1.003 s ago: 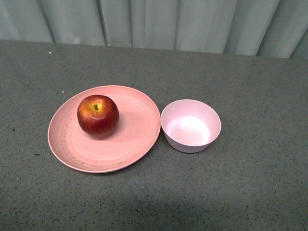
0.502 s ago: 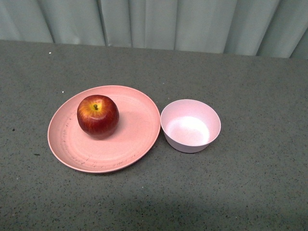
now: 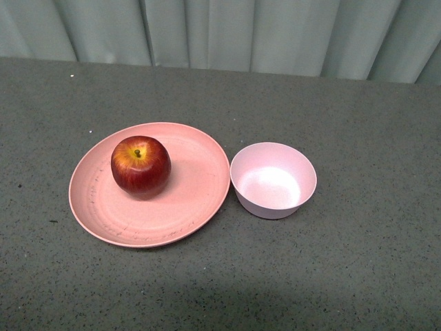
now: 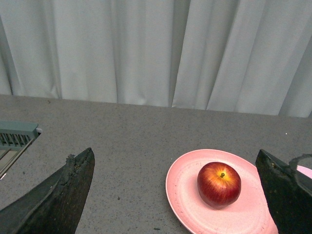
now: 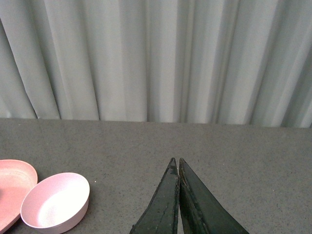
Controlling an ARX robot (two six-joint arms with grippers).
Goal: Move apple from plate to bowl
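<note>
Front view: curtain (image 3: 207, 34) behind plate (image 3: 196, 200), apple (image 3: 140, 165), bowl (image 3: 258, 205)

A pale grey-green pleated curtain (image 3: 207, 34) hangs across the top of the frame, above a dark grey speckled surface (image 3: 358, 276) that fills the rest. The light is soft. A slatted grey vent (image 4: 17, 135) sits at the left edge of the left wrist view.

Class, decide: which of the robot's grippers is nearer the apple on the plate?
Left. The left gripper, open, has the apple close ahead on the plate. The right gripper, shut, is off on the bowl's side, the apple outside its view.
</note>
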